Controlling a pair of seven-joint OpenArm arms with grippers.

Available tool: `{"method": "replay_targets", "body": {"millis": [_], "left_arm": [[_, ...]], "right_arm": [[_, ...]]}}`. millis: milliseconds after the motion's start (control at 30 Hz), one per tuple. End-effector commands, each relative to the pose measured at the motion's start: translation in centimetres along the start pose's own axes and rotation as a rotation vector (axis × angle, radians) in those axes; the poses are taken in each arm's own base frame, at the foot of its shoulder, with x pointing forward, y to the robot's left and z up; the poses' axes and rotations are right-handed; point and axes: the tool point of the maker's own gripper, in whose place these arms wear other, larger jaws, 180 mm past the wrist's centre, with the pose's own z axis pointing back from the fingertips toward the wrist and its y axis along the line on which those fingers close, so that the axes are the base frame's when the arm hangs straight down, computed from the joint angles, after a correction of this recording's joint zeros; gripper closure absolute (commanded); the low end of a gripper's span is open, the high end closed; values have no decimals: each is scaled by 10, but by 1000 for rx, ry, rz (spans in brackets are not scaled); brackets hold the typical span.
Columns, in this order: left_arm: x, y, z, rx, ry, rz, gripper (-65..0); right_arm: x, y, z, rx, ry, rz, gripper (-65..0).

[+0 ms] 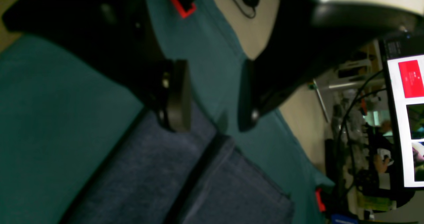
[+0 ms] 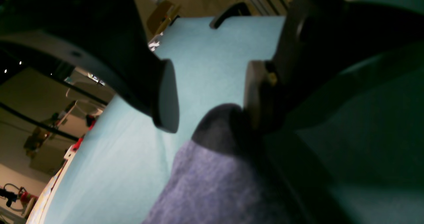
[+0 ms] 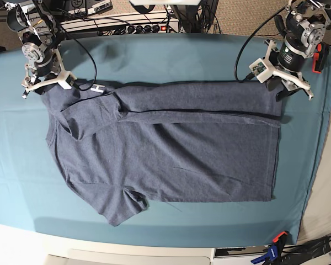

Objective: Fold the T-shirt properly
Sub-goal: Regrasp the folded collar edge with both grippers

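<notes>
The left gripper [image 1: 215, 94] hangs with its jaws parted and nothing between them, poised just above the far corner of the T-shirt [image 3: 165, 149], where two layers of blue-grey fabric meet the teal table cloth [image 3: 171, 52]. Across the table, the right gripper [image 2: 208, 91] also stands open, both fingers clear above the shirt's edge. Seen from the base camera, the T-shirt lies spread flat and plain side up on the cloth, its far long edge folded over in a strip between the two arms, one sleeve doubled back near the right gripper [image 3: 44, 80].
</notes>
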Motion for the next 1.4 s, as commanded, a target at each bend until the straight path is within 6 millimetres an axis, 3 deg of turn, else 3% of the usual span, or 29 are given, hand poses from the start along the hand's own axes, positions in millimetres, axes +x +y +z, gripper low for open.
{"method": "replay_targets", "body": {"millis": [0, 233, 267, 300, 367, 400, 467, 633, 933, 1067, 1367], "left_arm": [[5, 10, 2, 31, -23, -17, -256], [5, 10, 2, 32, -23, -17, -256], [5, 10, 2, 32, -23, -18, -256], [5, 10, 2, 32, -23, -18, -256], [5, 10, 2, 31, -23, -18, -256], [5, 10, 2, 31, -23, -18, -256], [5, 2, 2, -15, -21, -52, -256], [-8, -46, 0, -256, -32, -200, -256], [-43, -39, -20, -222, 29, -256, -256], [-47, -27, -27, -173, 43, -241, -256], [-50, -35, -30, -203, 19, -218, -256]], "right_arm": [[3, -12, 1, -28, -24, 10, -324], [11, -13, 1, -30, -65, 10, -322], [12, -13, 1, -30, -70, 10, -290], [12, -13, 1, -30, -69, 11, -216], [12, -14, 1, -32, -68, 9, -9], [12, -14, 1, -34, -68, 10, 0], [12, -16, 1, -43, -68, 18, 0], [13, -20, 1, -62, -75, 39, 0], [19, -35, 0, -97, -85, 26, 0], [23, -49, -1, -127, -94, 14, 0], [25, -54, -2, -137, -98, 7, 0]]}}
